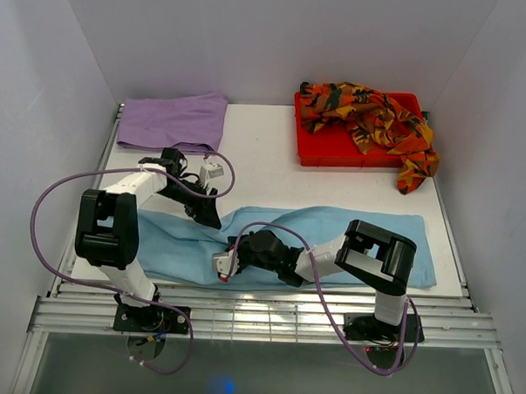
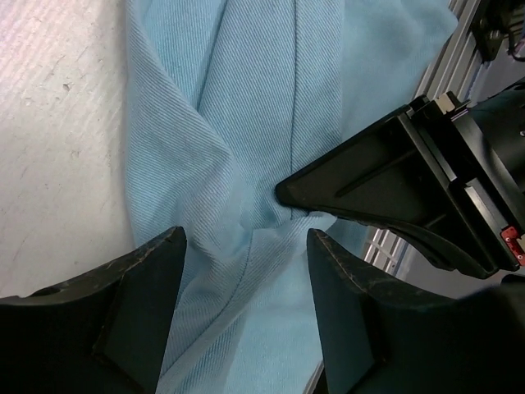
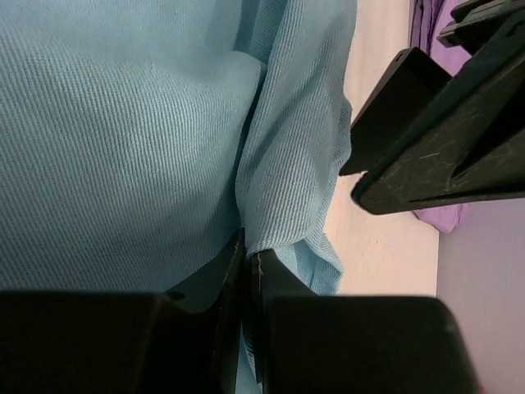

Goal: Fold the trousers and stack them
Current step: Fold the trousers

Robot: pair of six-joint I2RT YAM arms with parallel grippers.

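The light blue trousers lie spread across the near part of the table. My right gripper is shut on a fold of them near their left part; the pinch shows in the right wrist view. My left gripper is open just above the same fold, its fingers astride the cloth in the left wrist view, with nothing between them gripped. The lilac trousers lie folded at the far left. The orange-red-black patterned trousers are heaped on a red tray.
The red tray stands at the far right, with patterned cloth hanging over its right edge. White walls enclose the table on three sides. A metal rail runs along the near edge. Purple cables loop beside both arms.
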